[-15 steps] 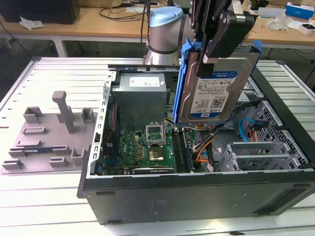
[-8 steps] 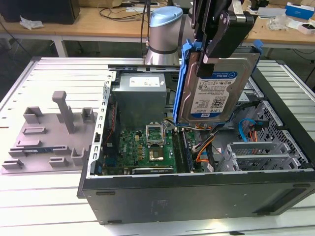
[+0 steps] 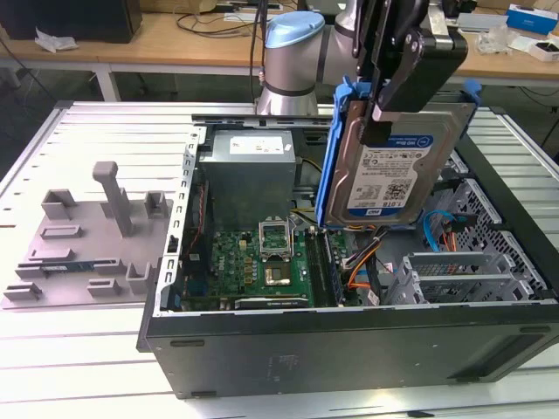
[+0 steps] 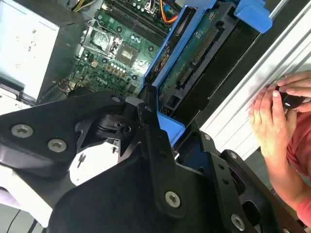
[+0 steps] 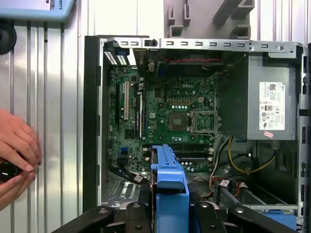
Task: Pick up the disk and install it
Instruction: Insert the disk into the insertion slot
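The disk (image 3: 397, 175), a silver hard drive with a white-and-blue label in a bright blue bracket, hangs on edge above the open computer case (image 3: 349, 340). My gripper (image 3: 376, 131) is shut on it from above, one black finger lying across its labelled face. In the second wrist view the disk (image 4: 199, 58) shows its green circuit-board side, with the gripper (image 4: 154, 127) clamped on the drive itself. In the first wrist view the disk (image 5: 167, 170) is seen edge-on between the gripper's (image 5: 169, 213) black fingers, over the lower part of the motherboard (image 5: 165, 111).
Inside the case are a power supply (image 3: 249, 175), a motherboard (image 3: 262, 262) and a metal drive cage (image 3: 458, 275) at the exterior view's right, with a blue cable (image 3: 430, 229) nearby. A grey fixture plate (image 3: 87, 244) lies beside the case. A person's hands (image 5: 14, 145) rest on the table.
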Action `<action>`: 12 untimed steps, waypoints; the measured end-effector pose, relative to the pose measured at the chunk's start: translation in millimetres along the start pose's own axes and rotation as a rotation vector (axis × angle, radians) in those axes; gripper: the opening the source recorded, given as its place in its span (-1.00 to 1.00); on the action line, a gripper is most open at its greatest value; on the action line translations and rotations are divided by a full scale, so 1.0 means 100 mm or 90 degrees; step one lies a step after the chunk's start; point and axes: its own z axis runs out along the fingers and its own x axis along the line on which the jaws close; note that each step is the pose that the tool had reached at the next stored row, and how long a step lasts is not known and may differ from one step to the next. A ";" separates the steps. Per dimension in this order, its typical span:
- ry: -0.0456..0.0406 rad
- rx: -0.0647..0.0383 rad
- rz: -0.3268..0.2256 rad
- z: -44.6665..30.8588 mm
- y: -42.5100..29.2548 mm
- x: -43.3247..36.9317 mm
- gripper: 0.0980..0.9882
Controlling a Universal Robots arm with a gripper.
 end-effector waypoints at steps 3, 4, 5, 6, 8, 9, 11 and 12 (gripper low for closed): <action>0.0001 0.000 0.001 0.005 -0.049 0.009 -0.39; 0.0000 0.000 0.002 0.007 -0.056 0.013 -0.39; 0.0000 0.000 0.003 0.009 -0.067 0.018 -0.39; 0.0000 0.000 0.003 0.012 -0.076 0.022 -0.39; 0.0000 0.000 0.004 0.016 -0.095 0.033 -0.39; -0.0001 0.000 0.005 0.020 -0.106 0.040 -0.39; 0.0000 0.000 0.006 0.029 -0.127 0.065 -0.39; -0.0001 0.000 0.007 0.034 -0.138 0.082 -0.39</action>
